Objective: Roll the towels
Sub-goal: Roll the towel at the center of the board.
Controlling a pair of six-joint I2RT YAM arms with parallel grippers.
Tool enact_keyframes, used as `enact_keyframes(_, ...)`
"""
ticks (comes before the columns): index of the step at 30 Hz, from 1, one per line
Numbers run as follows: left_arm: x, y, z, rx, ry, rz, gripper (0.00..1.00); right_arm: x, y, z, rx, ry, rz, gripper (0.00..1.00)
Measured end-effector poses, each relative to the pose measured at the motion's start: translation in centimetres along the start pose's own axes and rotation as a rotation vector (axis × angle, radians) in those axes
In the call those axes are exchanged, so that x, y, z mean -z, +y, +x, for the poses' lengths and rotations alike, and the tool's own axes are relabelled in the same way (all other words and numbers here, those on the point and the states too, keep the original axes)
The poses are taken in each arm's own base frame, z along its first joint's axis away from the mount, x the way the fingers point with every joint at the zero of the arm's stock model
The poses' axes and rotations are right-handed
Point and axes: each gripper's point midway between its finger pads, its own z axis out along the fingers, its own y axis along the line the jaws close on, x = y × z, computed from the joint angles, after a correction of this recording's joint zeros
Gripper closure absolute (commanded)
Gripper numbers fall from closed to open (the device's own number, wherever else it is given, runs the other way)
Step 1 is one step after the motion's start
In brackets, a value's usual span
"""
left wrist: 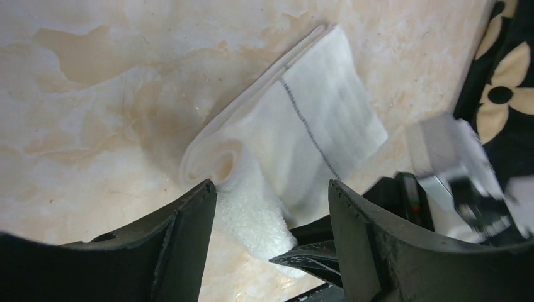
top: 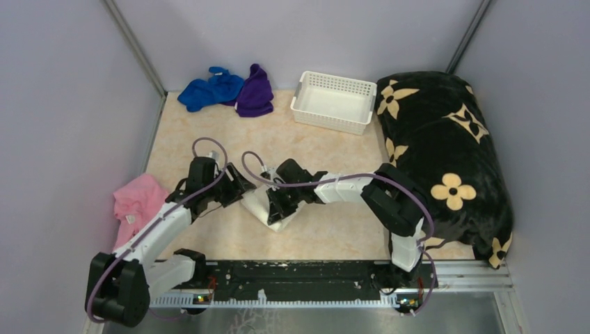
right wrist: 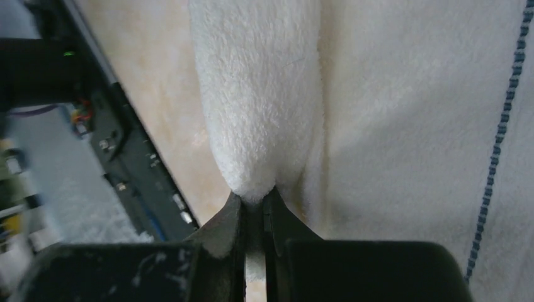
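- Crumpled pink cloth lies at the bench's left edge.
- Left claw: jaws apart, gripping nothing; folded cream-white terry towel lies just beyond the fingertips, its rolled end between them.
- Right claw: jaws pinched on that towel's rolled edge; the arm hides much of the cloth from above.
- Far end: bright blue soft towel touching dark purple soft towel, both bunched; white slotted plastic basket to their right.
- Black plush blanket with beige flowers along the right side.
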Motion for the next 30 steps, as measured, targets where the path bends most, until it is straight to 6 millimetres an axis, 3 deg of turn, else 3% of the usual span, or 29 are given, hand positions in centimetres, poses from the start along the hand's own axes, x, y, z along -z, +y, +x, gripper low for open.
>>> enact_keyframes(3,1.0,-0.2,0.1,-0.004,-0.031,0.029,0.28,0.0,1.0,0.5,-0.141,0.028,-0.182,1.00)
enact_keyframes(7,1.0,1.3,1.7,0.025,-0.007,0.012,0.29,0.2,0.6,0.5,-0.311,0.041,-0.336,1.00)
enact_keyframes(12,0.1,3.2,3.7,0.070,0.061,-0.036,0.30,0.5,-0.2,0.5,-0.447,0.064,-0.440,1.00)
enact_keyframes(16,-1.1,3.7,4.3,0.088,0.102,-0.054,0.36,0.5,-0.4,0.4,-0.486,0.072,-0.469,0.97)
enact_keyframes(20,-2.5,3.2,4.3,0.102,0.150,-0.048,0.46,0.4,-0.7,0.6,-0.484,0.071,-0.450,0.84)
enact_keyframes(24,-3.4,2.7,4.2,0.103,0.180,-0.029,0.47,1.2,-1.1,0.3,-0.424,0.034,-0.350,0.73)
enact_keyframes(26,-3.5,2.6,4.3,0.103,0.184,-0.021,0.48,1.9,-1.3,0.1,-0.369,0.008,-0.268,0.59)
enact_keyframes(30,-3.6,2.6,4.3,0.102,0.185,-0.021,0.47,3.1,-1.2,-0.4,-0.198,-0.024,-0.065,0.54)
